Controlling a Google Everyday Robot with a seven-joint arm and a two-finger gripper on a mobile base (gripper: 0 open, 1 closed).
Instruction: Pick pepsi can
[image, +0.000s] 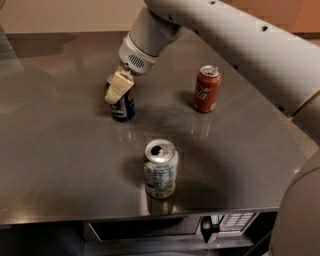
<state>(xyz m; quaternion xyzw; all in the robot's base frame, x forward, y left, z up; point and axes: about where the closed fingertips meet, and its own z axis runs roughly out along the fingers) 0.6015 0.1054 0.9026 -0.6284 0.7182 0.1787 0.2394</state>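
Observation:
The pepsi can (125, 107) is dark blue with a white and red logo patch. It stands upright on the grey metal table (55, 150), at the left of the middle. My gripper (118, 88), cream coloured, reaches down from the upper right and sits right at the can's top and near side. It covers the can's upper left part, and the silver top is mostly hidden behind it. The can rests on the table.
A red cola can (206, 90) stands upright to the right of the pepsi can. A silver-white can (160, 170) with green print stands nearer the table's front edge. My arm (240, 45) crosses the upper right. A microwave front shows below the table edge.

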